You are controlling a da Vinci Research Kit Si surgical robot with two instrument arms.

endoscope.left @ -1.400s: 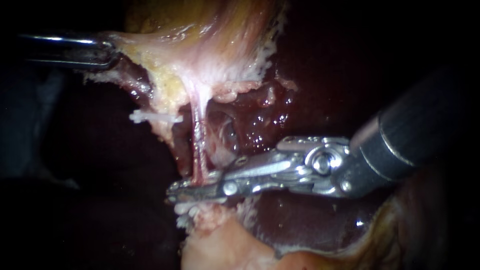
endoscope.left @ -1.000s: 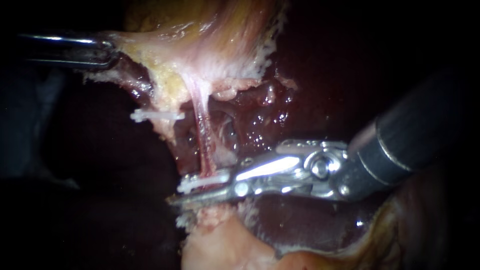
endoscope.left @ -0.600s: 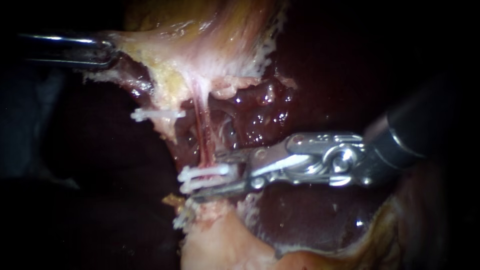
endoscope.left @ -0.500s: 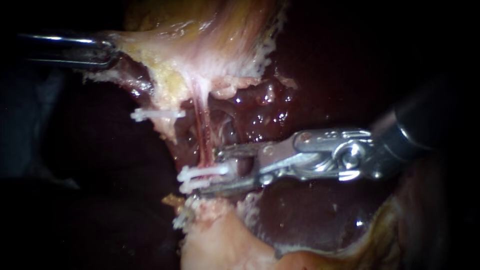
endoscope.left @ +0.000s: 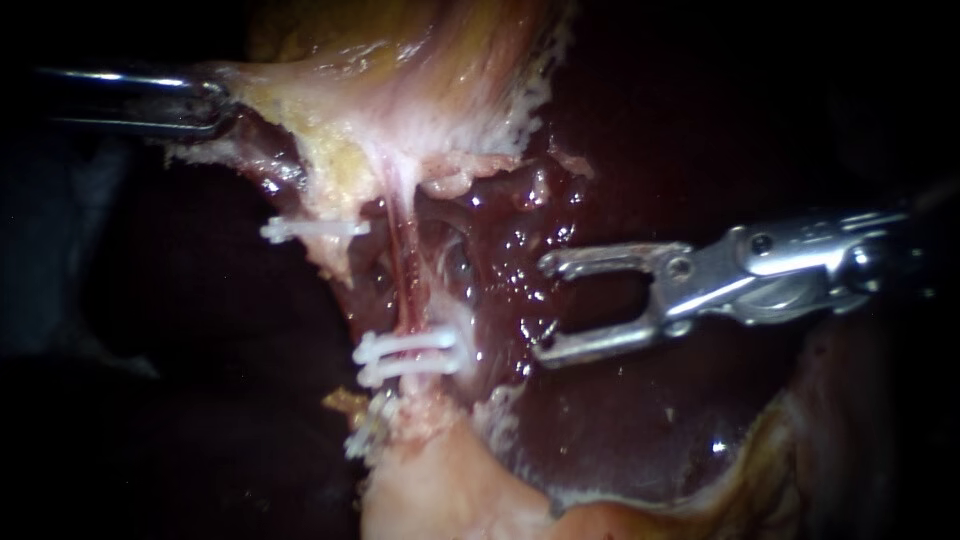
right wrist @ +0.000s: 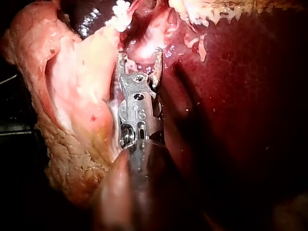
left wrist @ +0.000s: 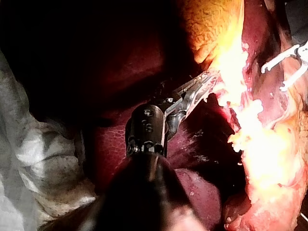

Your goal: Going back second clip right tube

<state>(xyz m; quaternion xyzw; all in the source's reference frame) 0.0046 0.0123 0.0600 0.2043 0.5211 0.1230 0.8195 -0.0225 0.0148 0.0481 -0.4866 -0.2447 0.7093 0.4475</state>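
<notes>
A thin pink tube (endoscope.left: 403,270) runs down from the pale gallbladder tissue (endoscope.left: 430,90). Two white clips sit across its lower end. Just below lies another white clip (endoscope.left: 362,438). Another clip (endoscope.left: 313,229) sits on tissue to the left. My right instrument (endoscope.left: 543,308) is to the right of the tube and clear of it, its jaws open and empty; the right wrist view shows the same open jaws (right wrist: 139,55). My left instrument (endoscope.left: 205,100) holds the gallbladder's pale edge at upper left, jaws shut on it (left wrist: 204,84).
Dark red liver (endoscope.left: 620,430) lies behind and below the right instrument. A pale lump of tissue (endoscope.left: 440,490) sits under the clips. White clips (left wrist: 284,57) show ahead of the left instrument in its wrist view. Cloth (left wrist: 38,154) lies beside its shaft.
The right instrument's jaws, closed across the tube's lower end, opened and left a white clip there. It then drew back to the right. The left instrument held still.
</notes>
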